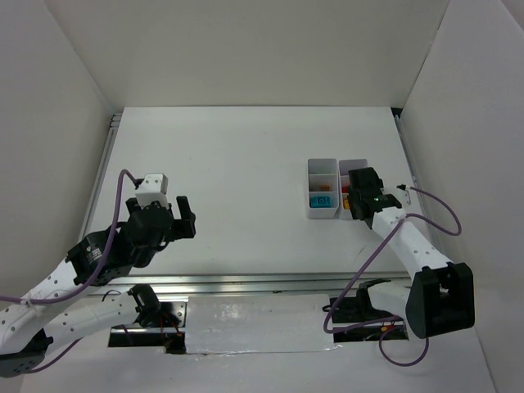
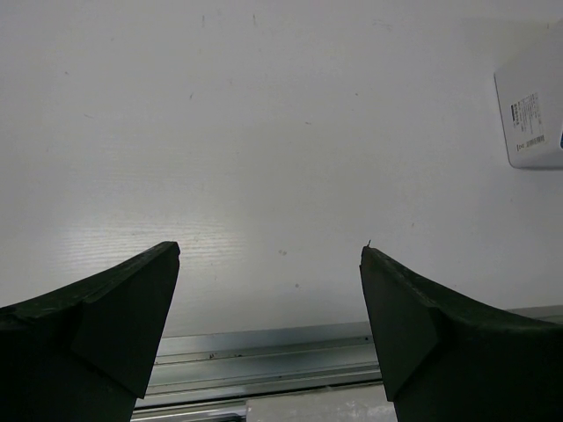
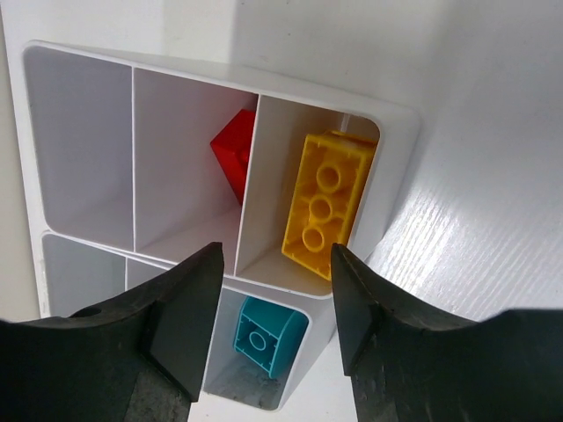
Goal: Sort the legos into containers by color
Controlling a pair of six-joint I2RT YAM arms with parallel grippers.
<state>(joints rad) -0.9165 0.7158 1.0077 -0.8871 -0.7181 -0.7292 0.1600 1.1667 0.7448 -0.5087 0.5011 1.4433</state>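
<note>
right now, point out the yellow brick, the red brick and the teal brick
yellow brick (image 3: 322,209), right wrist view, its middle stud
red brick (image 3: 234,160), right wrist view, its visible face
teal brick (image 3: 256,339), right wrist view, its stud

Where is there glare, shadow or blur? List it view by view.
Top external: bright, even light, with the tray small and low in detail. Left wrist: a pale glare patch on the table, and the left gripper is nearly black. Right wrist: the yellow brick is sharp, the tray cells are shaded, and the right gripper is dark and soft-edged.
</note>
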